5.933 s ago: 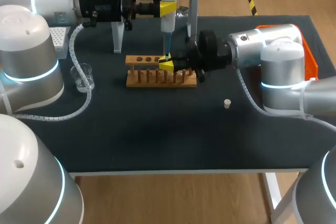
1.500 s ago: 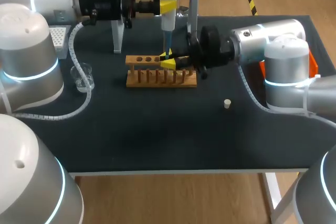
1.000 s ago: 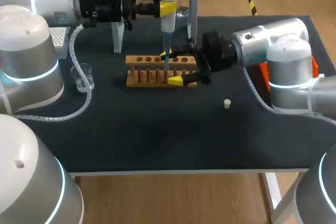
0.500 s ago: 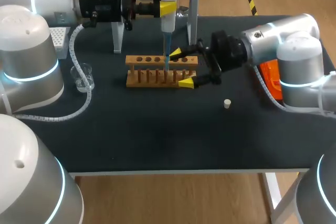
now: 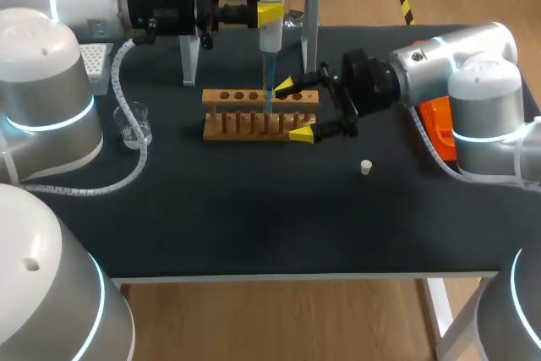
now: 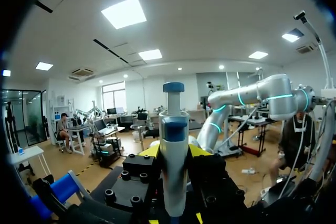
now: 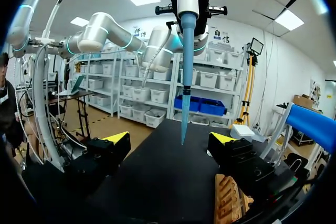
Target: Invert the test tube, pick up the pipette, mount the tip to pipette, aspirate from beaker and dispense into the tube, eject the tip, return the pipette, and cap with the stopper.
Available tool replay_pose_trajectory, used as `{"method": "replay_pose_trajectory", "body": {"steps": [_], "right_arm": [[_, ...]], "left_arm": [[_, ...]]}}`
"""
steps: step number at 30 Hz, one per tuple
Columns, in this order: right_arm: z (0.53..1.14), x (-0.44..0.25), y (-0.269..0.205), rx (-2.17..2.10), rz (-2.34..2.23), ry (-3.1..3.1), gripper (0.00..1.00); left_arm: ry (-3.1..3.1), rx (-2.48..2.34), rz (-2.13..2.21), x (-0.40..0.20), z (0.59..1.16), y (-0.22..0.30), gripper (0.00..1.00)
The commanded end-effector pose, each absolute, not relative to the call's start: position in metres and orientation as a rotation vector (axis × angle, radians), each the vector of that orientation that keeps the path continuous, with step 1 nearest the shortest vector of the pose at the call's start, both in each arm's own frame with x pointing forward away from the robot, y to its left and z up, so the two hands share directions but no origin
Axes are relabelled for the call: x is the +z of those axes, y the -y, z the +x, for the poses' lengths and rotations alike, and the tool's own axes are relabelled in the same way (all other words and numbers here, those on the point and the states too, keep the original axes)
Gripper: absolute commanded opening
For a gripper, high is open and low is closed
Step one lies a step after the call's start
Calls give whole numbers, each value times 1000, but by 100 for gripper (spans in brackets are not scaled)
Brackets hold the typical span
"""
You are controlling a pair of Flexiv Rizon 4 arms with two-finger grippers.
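My left gripper (image 5: 269, 13) is shut on the white pipette (image 5: 271, 27), holding it upright above the wooden tube rack (image 5: 245, 124). The pipette's blue tip (image 5: 269, 90) points down into the rack's back row. I cannot make out the clear test tube there. In the left wrist view the pipette (image 6: 174, 171) stands between the yellow fingertips of my left gripper (image 6: 174, 153). My right gripper (image 5: 293, 110) is open at the rack's right end, holding nothing. From its wrist, the right gripper (image 7: 170, 140) faces the hanging blue tip (image 7: 184, 77). The white stopper (image 5: 366, 166) lies to the right.
A small glass beaker (image 5: 135, 124) stands left of the rack. A tip box (image 5: 97, 61) is at the back left. The pipette stand (image 5: 311, 14) with a blue top rises behind the rack. An orange tray (image 5: 438, 120) sits under my right arm.
My right gripper has finished opening and shifted slightly to the right, still at the rack's right end. The left arm and pipette have not moved.
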State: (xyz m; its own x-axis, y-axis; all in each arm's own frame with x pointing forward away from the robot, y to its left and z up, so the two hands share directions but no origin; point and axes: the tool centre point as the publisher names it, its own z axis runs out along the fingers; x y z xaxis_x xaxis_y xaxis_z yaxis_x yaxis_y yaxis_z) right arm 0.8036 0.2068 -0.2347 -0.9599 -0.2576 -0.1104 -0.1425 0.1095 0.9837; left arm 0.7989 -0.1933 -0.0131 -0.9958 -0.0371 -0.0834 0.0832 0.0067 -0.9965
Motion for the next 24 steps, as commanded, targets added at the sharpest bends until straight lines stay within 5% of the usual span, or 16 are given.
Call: {"method": "replay_pose_trajectory", "body": {"steps": [1,11,24], "right_arm": [[803,-234,-206,-1994,411,2275,100],[803,-234,-206,-1994,411,2275,100],[803,-234,-206,-1994,411,2275,100]], "left_arm": [[-2166,-2156,53,-13,800,193,0],[-2177,-2144,42,-17,801,184,0],[-2114,-2085,-6,-33,814,75,0]]}}
